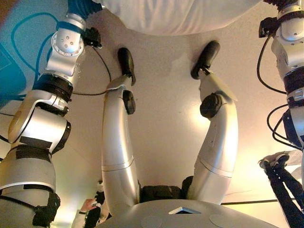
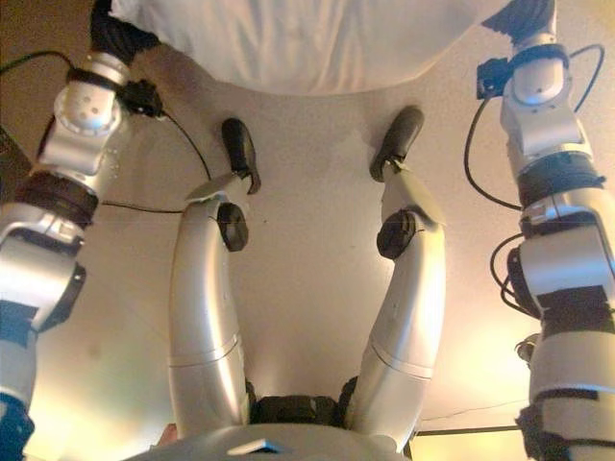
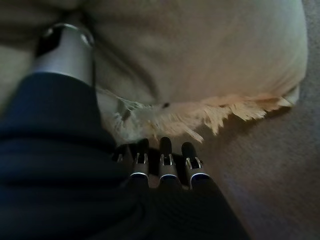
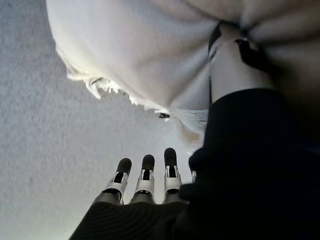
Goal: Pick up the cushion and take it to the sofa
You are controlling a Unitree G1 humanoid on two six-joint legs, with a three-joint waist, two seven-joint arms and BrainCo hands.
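- Currently the cushion (image 2: 298,43), white and the largest thing in view, is seen held clear of the floor (image 1: 166,118) between the two arms, at the far edge of both eye views.
- Along the cushion's lower edge a pale fringe (image 3: 200,117) is seen hanging loose, just beside the fingers of each hand.
- Left hand (image 3: 162,160): in its wrist view the thumb is pressed up into the side of the cushion, denting the fabric, while the fingers are held fairly straight beneath the fringe. The cushion is judged to be pressed by the thumb.
- Right hand (image 4: 145,175): the thumb is likewise sunk into the cushion's fabric; the fingers are held fairly straight below the cushion's edge, with bare floor showing past their tips. A thumb-led press is inferred, though finger contact with the cushion cannot be confirmed.
- The sofa is not seen in any view.
- Risk, as a judgement: soft filling could yield under the thumbs, so the cushion could slip down and out, most likely on the right side.
- Risk: if only fringe were caught, it could pull free during walking.
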